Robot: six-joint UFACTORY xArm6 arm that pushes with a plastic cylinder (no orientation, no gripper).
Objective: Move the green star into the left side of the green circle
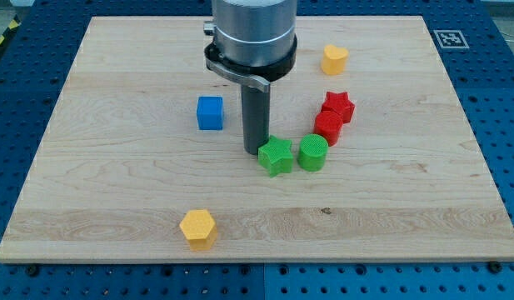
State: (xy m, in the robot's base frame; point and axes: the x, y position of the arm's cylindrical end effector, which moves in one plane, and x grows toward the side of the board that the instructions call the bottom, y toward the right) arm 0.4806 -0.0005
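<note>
We are resting my tip against upper-left of small green plastic star block, mid-board, nearly touching green ribbed circle block. No jaws, bare rod. Star likely light, rigid, spinning easily; push flank centrally.

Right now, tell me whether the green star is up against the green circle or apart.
Nearly touching: green star sits at green circle's left; any gap is too fine to tell. My tip is at the star's left.
</note>
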